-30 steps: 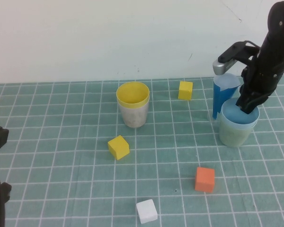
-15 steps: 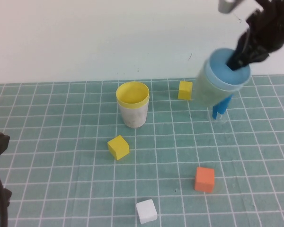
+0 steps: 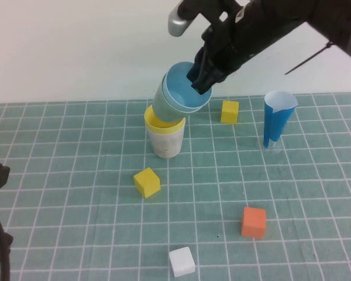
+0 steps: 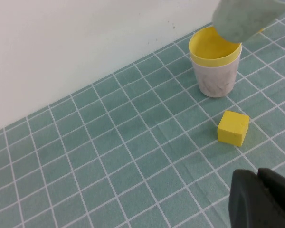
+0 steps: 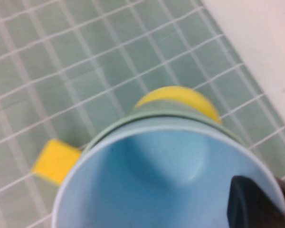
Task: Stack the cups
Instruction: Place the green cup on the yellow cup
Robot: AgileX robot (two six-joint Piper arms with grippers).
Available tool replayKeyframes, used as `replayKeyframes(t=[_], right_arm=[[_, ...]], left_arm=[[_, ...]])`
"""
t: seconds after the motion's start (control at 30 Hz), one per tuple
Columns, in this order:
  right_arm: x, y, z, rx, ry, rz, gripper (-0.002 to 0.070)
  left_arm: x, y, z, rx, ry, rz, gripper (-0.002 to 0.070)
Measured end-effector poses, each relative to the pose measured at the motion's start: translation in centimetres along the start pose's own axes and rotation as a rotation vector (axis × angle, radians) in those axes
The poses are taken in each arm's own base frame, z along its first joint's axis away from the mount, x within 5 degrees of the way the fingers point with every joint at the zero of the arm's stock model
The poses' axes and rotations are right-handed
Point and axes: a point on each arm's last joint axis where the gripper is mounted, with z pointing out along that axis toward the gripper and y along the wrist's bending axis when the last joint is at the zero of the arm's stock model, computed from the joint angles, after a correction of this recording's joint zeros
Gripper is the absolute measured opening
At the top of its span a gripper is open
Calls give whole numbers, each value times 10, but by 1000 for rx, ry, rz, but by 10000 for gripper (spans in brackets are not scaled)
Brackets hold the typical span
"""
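Note:
My right gripper (image 3: 200, 79) is shut on the rim of the light blue cup (image 3: 183, 91), one finger (image 5: 252, 205) inside it. This cup is nested in the pale green cup (image 3: 162, 104). The pair hangs tilted just above the yellow cup (image 3: 158, 123), which sits inside the whitish cup (image 3: 167, 144) on the mat. In the right wrist view the light blue cup (image 5: 152, 180) fills the picture, with the yellow cup (image 5: 183, 96) showing behind it. My left gripper (image 4: 257, 175) is shut and empty, high at the near left, far from the cups.
A tall dark-blue cone (image 3: 276, 120) stands at the right. Yellow cubes (image 3: 229, 111) (image 3: 147, 182), an orange cube (image 3: 253, 222) and a white cube (image 3: 181, 261) lie scattered on the green gridded mat. A white wall closes the back.
My right gripper has lifted the light blue and pale green cups from the mat at the right and carried them left to above the yellow cup. The left arm is still.

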Motion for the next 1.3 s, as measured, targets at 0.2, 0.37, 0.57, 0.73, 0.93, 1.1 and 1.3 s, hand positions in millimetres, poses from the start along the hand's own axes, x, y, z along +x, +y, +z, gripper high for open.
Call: replayKeyframes(t=[0.2,0.37,0.57,0.73,0.93,1.1,1.3], right_arm=[[-2,-15,34,34,9,-18,31],[4,-16,52,19,34,-23,31],[8,-16,61,5,58,-25,41],[8,-15,61,0,56,-17,196],[8,-15,60,-5,56,-13,342],[0,-13,41,1,36,-23,355],[-22,-9,-22,66,-43,-66,268]], left_arm=[[0,0,0,0,3,0,-1],[1,0,0,2,10,0,-1],[2,0,0,3,19,0,-1],[2,0,0,3,19,0,-1],[-1,1,-4,-13,-38,-27,-1],[15,-1,-19,-44,-159,-13,-1],[56,-8,-39,-61,-269,-14,-1]])
